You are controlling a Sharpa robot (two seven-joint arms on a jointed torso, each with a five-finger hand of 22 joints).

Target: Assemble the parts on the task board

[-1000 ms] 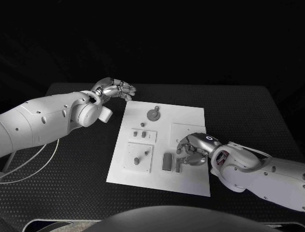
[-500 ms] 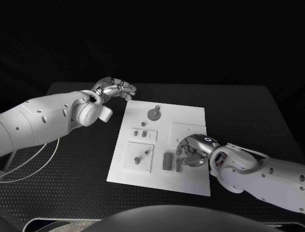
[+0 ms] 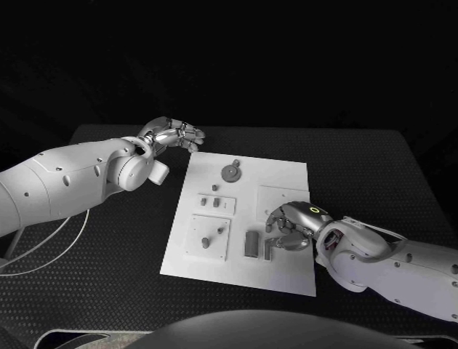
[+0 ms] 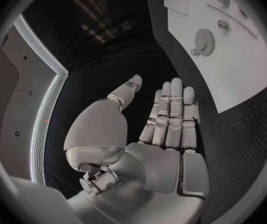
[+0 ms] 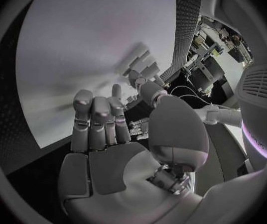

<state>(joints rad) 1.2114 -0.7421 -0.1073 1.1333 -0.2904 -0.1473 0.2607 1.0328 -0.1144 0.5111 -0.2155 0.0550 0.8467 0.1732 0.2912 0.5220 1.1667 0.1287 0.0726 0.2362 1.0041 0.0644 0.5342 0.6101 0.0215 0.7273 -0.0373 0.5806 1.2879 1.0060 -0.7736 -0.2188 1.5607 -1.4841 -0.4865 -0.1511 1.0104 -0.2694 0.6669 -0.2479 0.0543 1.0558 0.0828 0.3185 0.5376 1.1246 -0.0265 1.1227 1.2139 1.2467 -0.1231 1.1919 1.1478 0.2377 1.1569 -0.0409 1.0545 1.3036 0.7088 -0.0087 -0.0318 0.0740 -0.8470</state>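
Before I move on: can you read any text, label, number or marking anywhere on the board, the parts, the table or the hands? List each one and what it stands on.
None: no readable word, number, label or brand in any view.
task board: plain white, no print visible.
parts, such as the gear-shaped piece: no marks that can be made out.
right hand: a small lit ring on its back, not a character.
left hand: bare metal, no lettering visible.

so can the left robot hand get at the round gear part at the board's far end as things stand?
Probably yes. The left robot hand holds nothing and hovers just off the task board's far corner; the gear part lies uncovered nearby, nothing between. The right robot hand works at the near end.
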